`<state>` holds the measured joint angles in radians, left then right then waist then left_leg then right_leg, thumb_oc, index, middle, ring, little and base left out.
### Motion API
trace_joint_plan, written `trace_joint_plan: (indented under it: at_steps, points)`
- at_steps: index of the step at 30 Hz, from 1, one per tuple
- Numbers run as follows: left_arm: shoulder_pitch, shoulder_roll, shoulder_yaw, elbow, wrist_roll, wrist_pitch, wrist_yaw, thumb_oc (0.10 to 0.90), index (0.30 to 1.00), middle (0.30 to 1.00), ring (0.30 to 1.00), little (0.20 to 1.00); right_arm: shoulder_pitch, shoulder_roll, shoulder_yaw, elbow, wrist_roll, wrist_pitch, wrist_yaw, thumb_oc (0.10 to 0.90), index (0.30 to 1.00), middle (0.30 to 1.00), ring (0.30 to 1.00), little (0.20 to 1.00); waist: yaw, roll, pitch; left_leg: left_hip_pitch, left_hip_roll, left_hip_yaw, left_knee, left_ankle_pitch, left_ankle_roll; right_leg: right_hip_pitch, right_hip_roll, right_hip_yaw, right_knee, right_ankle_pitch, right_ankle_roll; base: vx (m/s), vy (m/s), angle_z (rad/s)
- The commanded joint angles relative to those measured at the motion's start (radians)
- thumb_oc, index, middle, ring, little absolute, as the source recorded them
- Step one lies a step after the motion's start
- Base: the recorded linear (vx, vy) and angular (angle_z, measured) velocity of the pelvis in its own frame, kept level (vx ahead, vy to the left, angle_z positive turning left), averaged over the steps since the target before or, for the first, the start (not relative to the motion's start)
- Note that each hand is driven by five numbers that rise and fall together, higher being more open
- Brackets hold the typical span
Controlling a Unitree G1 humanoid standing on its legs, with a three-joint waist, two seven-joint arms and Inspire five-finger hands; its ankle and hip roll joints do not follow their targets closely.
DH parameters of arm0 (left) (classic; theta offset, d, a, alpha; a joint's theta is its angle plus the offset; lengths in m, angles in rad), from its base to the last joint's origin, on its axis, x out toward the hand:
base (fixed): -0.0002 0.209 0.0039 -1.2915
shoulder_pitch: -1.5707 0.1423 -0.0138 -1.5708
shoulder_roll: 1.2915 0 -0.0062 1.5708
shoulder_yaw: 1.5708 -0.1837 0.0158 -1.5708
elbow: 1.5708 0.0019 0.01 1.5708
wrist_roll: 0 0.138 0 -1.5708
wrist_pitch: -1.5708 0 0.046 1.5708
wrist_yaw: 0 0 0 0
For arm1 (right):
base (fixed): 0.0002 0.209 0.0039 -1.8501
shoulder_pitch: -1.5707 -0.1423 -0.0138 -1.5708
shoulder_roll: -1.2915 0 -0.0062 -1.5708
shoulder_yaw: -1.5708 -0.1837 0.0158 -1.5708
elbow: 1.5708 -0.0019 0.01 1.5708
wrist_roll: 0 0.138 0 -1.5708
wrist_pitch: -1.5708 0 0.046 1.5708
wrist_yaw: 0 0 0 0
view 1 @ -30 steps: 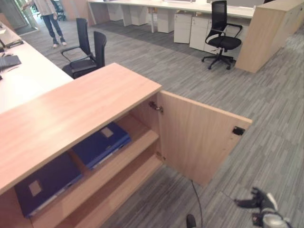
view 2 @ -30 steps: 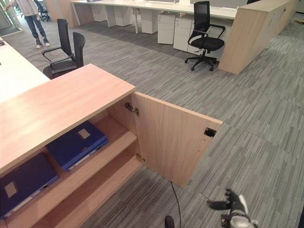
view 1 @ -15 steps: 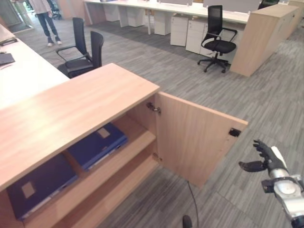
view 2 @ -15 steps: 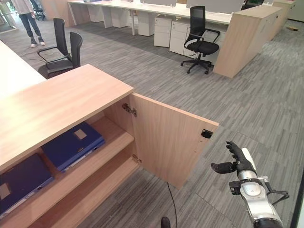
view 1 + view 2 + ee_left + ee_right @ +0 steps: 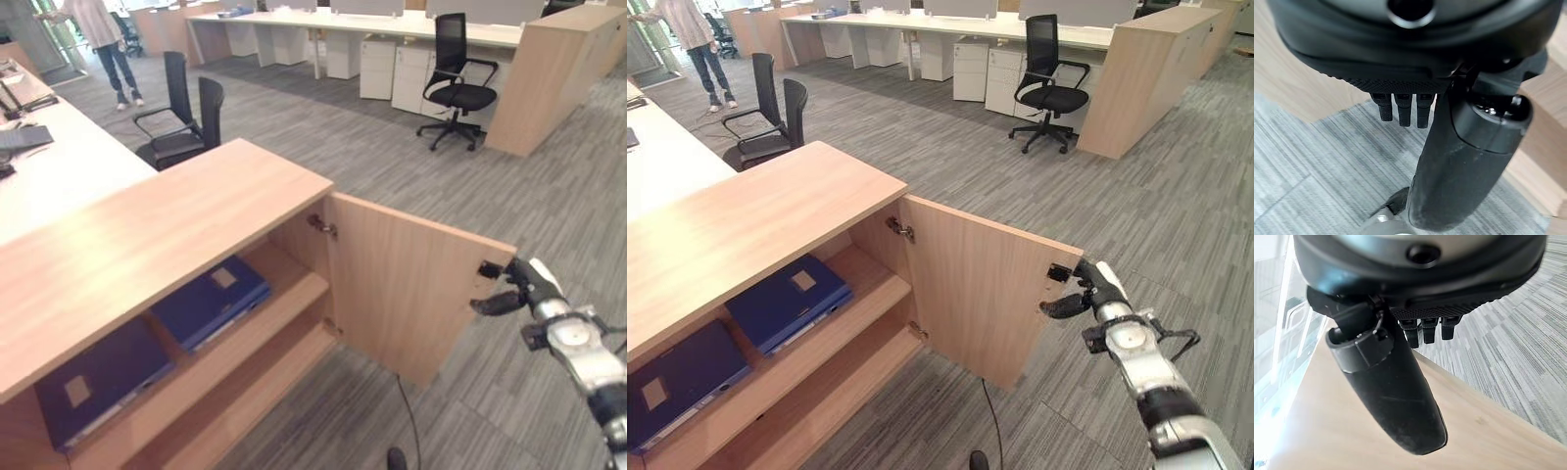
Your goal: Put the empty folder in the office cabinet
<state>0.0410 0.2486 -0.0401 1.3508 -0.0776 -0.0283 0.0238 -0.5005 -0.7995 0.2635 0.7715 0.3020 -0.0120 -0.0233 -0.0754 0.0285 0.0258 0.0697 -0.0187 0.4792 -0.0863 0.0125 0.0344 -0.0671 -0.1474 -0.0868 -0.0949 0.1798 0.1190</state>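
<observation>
The low wooden office cabinet (image 5: 167, 235) stands with its right door (image 5: 402, 284) swung wide. Two blue folders lie flat on its upper shelf, one (image 5: 211, 299) by the door hinge and one (image 5: 98, 377) further left. My right hand (image 5: 1095, 286) is open at the door's free edge, beside the black latch (image 5: 490, 268), thumb pointing at the door; the right wrist view has the hand (image 5: 1400, 284) close to the door's wood. My left hand (image 5: 1415, 58) hangs open over the carpet by the cabinet and holds nothing.
Two black office chairs (image 5: 186, 117) stand behind the cabinet, another (image 5: 458, 59) at the far desks. A white desk (image 5: 59, 166) lies to the left. A person (image 5: 108, 39) stands far back left. A tall wooden unit (image 5: 549, 69) is at the back right.
My right hand has risen from low near the floor up to the free edge of the open door. The camera has shifted a little; the folders and door have not moved.
</observation>
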Motion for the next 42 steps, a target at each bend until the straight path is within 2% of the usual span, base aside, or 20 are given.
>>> trace_joint_plan:
  at_steps: [1, 4, 8, 9, 11, 12, 13, 14, 15, 16, 17, 18, 19, 21, 23, 26, 30, 38, 41, 42]
  points:
    - [-0.046, 0.056, -0.037, 0.05, -0.053, -0.019, -0.006, 0.8, 0.9, 0.9, 0.9, 0.9, -0.287, -0.041, 0.01, 0.075, 0.067, -0.1, -0.049, 0.8, 0.9, 0.9, 0.9, 0.9, 0.05, -0.03, -0.031, -0.007, -0.021, -0.18, -0.001, -0.094, -0.027, -0.014, 0.037, 0.004, 0.008, -0.083, 0.043, -0.01, 0.004, 0.09]
    - [-0.05, 0.056, -0.045, 0.061, -0.057, -0.017, 0.003, 0.8, 0.9, 0.9, 0.9, 0.9, -0.346, -0.025, 0.042, 0.09, 0.093, -0.097, -0.035, 0.8, 0.9, 0.9, 0.9, 0.9, 0.052, -0.027, -0.031, -0.011, -0.023, -0.183, -0.001, -0.09, -0.029, -0.016, 0.036, 0.003, 0.008, -0.081, 0.042, 0.0, 0.005, 0.11]
    - [-0.038, 0.051, -0.03, 0.074, -0.054, -0.01, 0.012, 0.8, 0.9, 0.9, 0.9, 0.9, -0.319, 0.022, 0.052, -0.048, 0.179, -0.117, 0.008, 0.8, 0.9, 0.9, 0.9, 0.9, 0.047, -0.026, -0.029, -0.01, -0.023, -0.181, -0.001, -0.089, -0.028, -0.017, 0.036, 0.002, 0.008, -0.079, 0.04, 0.0, 0.003, -0.03]
    - [-0.033, 0.044, -0.007, 0.079, -0.054, -0.006, 0.017, 0.8, 0.9, 0.9, 0.9, 0.9, -0.266, 0.065, 0.064, -0.21, 0.247, -0.138, 0.055, 0.8, 0.9, 0.9, 0.9, 0.9, 0.044, -0.027, -0.026, -0.011, -0.022, -0.178, -0.001, -0.087, -0.027, -0.021, 0.038, 0.006, 0.008, -0.075, 0.04, -0.02, 0.013, -0.1]
    - [-0.024, 0.034, 0.029, 0.078, -0.07, -0.002, 0.017, 0.8, 0.9, 0.9, 0.9, 0.9, -0.182, 0.128, 0.083, -0.376, 0.316, -0.157, 0.107, 0.8, 0.9, 0.9, 0.9, 0.9, 0.04, -0.029, -0.02, -0.006, -0.022, -0.173, -0.001, -0.088, -0.024, -0.018, 0.038, 0.008, 0.008, -0.072, 0.04, -0.02, 0.018, -0.08]
    - [-0.024, 0.035, 0.029, 0.078, -0.07, -0.002, 0.017, 0.8, 0.9, 0.9, 0.9, 0.9, -0.181, 0.128, 0.083, -0.377, 0.316, -0.156, 0.107, 0.8, 0.9, 0.9, 0.9, 0.9, 0.041, -0.03, -0.022, -0.009, -0.023, -0.172, -0.001, -0.087, -0.025, -0.022, 0.038, 0.009, 0.008, -0.07, 0.04, -0.01, 0.007, -0.08]
    - [-0.021, 0.032, 0.046, 0.077, -0.077, -0.003, 0.017, 0.8, 0.9, 0.9, 0.9, 0.9, -0.135, 0.156, 0.088, -0.45, 0.349, -0.159, 0.132, 0.8, 0.9, 0.9, 0.9, 0.9, 0.038, -0.031, -0.019, -0.004, -0.021, -0.169, -0.001, -0.09, -0.024, -0.017, 0.038, 0.007, 0.008, -0.072, 0.041, 0.0, 0.002, -0.21]
    - [-0.02, 0.03, 0.057, 0.074, -0.083, -0.002, 0.017, 0.8, 0.9, 0.9, 0.9, 0.9, -0.093, 0.19, 0.09, -0.514, 0.4, -0.164, 0.167, 0.8, 0.9, 0.9, 0.9, 0.9, 0.04, -0.033, -0.021, -0.005, -0.021, -0.164, -0.001, -0.089, -0.024, -0.021, 0.039, 0.009, 0.008, -0.07, 0.041, 0.01, 0.015, -0.31]
    - [-0.02, 0.02, 0.07, 0.067, -0.086, -0.004, 0.015, 0.8, 0.9, 0.9, 0.9, 0.9, 0.005, 0.288, 0.114, -0.623, 0.51, -0.151, 0.226, 0.8, 0.9, 0.9, 0.9, 0.9, 0.042, -0.033, -0.021, 0.0, -0.019, -0.16, -0.001, -0.091, -0.023, -0.018, 0.04, 0.008, 0.008, -0.072, 0.042, 0.0, 0.011, -0.36]
    - [-0.019, 0.02, 0.07, 0.067, -0.086, -0.004, 0.015, 0.8, 0.9, 0.9, 0.9, 0.9, 0.006, 0.288, 0.114, -0.624, 0.51, -0.151, 0.226, 0.8, 0.9, 0.9, 0.9, 0.9, 0.043, -0.034, -0.024, -0.004, -0.019, -0.159, -0.001, -0.09, -0.023, -0.022, 0.04, 0.01, 0.008, -0.07, 0.041, 0.01, 0.022, -0.37]
    - [-0.02, 0.008, 0.069, 0.052, -0.092, -0.008, 0.015, 0.8, 0.9, 0.9, 0.9, 0.9, 0.079, 0.372, 0.188, -0.686, 0.567, -0.122, 0.268, 0.8, 0.9, 0.9, 0.9, 0.9, 0.045, -0.034, -0.021, 0.002, -0.019, -0.157, -0.001, -0.09, -0.022, -0.017, 0.039, 0.005, 0.008, -0.069, 0.042, 0.0, 0.009, -0.45]
    - [-0.02, 0.008, 0.069, 0.052, -0.092, -0.008, 0.015, 0.8, 0.9, 0.9, 0.9, 0.9, 0.079, 0.372, 0.188, -0.686, 0.567, -0.122, 0.267, 0.8, 0.9, 0.9, 0.9, 0.9, 0.046, -0.035, -0.024, -0.001, -0.019, -0.156, -0.001, -0.089, -0.022, -0.021, 0.039, 0.007, 0.008, -0.068, 0.041, 0.0, 0.021, -0.57]
    - [-0.024, 0.0, 0.065, 0.035, -0.095, -0.01, 0.014, 0.8, 0.9, 0.9, 0.9, 0.9, 0.118, 0.421, 0.285, -0.721, 0.577, -0.082, 0.307, 0.8, 0.9, 0.9, 0.9, 0.9, 0.049, -0.038, -0.024, -0.001, -0.018, -0.155, -0.001, -0.089, -0.023, -0.019, 0.039, 0.004, 0.008, -0.067, 0.04, 0.0, 0.02, -0.55]
    - [-0.035, -0.008, 0.052, 0.022, -0.1, -0.014, 0.013, 0.8, 0.9, 0.9, 0.9, 0.9, 0.143, 0.466, 0.386, -0.726, 0.591, -0.024, 0.352, 0.8, 0.9, 0.9, 0.9, 0.9, 0.052, -0.04, -0.021, 0.002, -0.018, -0.16, -0.001, -0.09, -0.023, -0.014, 0.038, -0.002, 0.008, -0.067, 0.039, 0.0, 0.031, -0.26]
    - [-0.042, -0.015, 0.038, 0.01, -0.108, -0.019, 0.016, 0.8, 0.9, 0.9, 0.9, 0.9, 0.139, 0.492, 0.446, -0.704, 0.595, -0.011, 0.372, 0.8, 0.9, 0.9, 0.9, 0.9, 0.06, -0.044, -0.021, -0.002, -0.019, -0.164, -0.001, -0.088, -0.023, -0.016, 0.036, -0.006, 0.008, -0.066, 0.037, -0.01, 0.02, 0.18]
    - [-0.05, -0.017, 0.02, 0.006, -0.107, -0.024, 0.013, 0.8, 0.9, 0.9, 0.9, 0.9, 0.13, 0.506, 0.502, -0.673, 0.572, 0.014, 0.393, 0.8, 0.9, 0.9, 0.9, 0.9, 0.066, -0.05, -0.017, -0.005, -0.019, -0.171, -0.001, -0.086, -0.022, -0.014, 0.031, -0.014, 0.008, -0.063, 0.037, -0.02, 0.035, 0.07]
    - [-0.052, -0.016, 0.001, 0.013, -0.095, -0.023, 0.009, 0.8, 0.9, 0.9, 0.9, 0.9, 0.119, 0.524, 0.538, -0.659, 0.606, 0.039, 0.405, 0.8, 0.9, 0.9, 0.9, 0.9, 0.077, -0.056, -0.012, -0.011, -0.023, -0.177, -0.001, -0.083, -0.021, -0.021, 0.025, -0.025, 0.011, -0.06, 0.038, -0.03, 0.041, 0.41]
    - [-0.04, -0.017, -0.019, 0.016, -0.088, -0.023, 0.001, 0.8, 0.9, 0.9, 0.9, 0.9, 0.172, 0.58, 0.514, -0.585, 0.684, 0.047, 0.406, 0.8, 0.9, 0.9, 0.9, 0.9, 0.104, -0.059, -0.008, -0.019, -0.035, -0.2, -0.001, -0.075, -0.013, -0.025, 0.003, -0.054, 0.031, -0.062, 0.042, -0.01, 0.045, 0.27]
    - [-0.036, -0.02, -0.03, 0.005, -0.091, -0.027, -0.002, 0.8, 0.9, 0.9, 0.9, 0.9, 0.197, 0.566, 0.503, -0.581, 0.683, 0.039, 0.41, 0.8, 0.9, 0.9, 0.9, 0.9, 0.107, -0.051, 0.001, -0.021, -0.041, -0.227, -0.001, -0.068, -0.008, -0.032, -0.012, -0.059, 0.083, -0.077, 0.044, -0.02, 0.041, 0.33]
    - [-0.043, -0.027, -0.052, -0.003, -0.094, -0.034, -0.008, 0.8, 0.9, 0.9, 0.9, 0.9, 0.225, 0.539, 0.487, -0.576, 0.663, 0.03, 0.415, 0.8, 0.9, 0.9, 0.9, 0.9, 0.106, -0.04, 0.01, -0.029, -0.048, -0.28, -0.001, -0.06, -0.006, -0.04, -0.029, -0.054, 0.145, -0.097, 0.044, -0.03, 0.014, -0.04]
